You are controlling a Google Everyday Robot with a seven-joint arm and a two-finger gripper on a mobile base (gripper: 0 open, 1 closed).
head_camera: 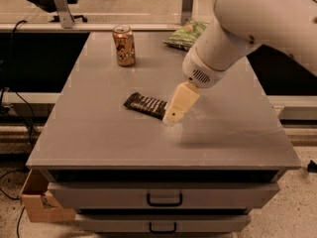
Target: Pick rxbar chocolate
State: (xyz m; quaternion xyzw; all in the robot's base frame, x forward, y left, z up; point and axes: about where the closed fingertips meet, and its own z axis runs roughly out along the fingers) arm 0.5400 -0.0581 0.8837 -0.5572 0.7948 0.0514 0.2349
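The rxbar chocolate (144,104) is a flat dark bar with pale stripes. It lies flat near the middle of the grey table top (99,133), long side running left to right. My gripper (171,118) hangs from the white arm (237,29) and points down and to the left. Its tip is at the bar's right end and covers that end. I cannot tell if it touches the bar.
An orange-brown drink can (124,45) stands upright at the back left of the table. A green crinkly chip bag (187,34) lies at the back edge, partly behind the arm. Drawers with handles (164,199) sit under the top. A cardboard box (39,200) is at the lower left.
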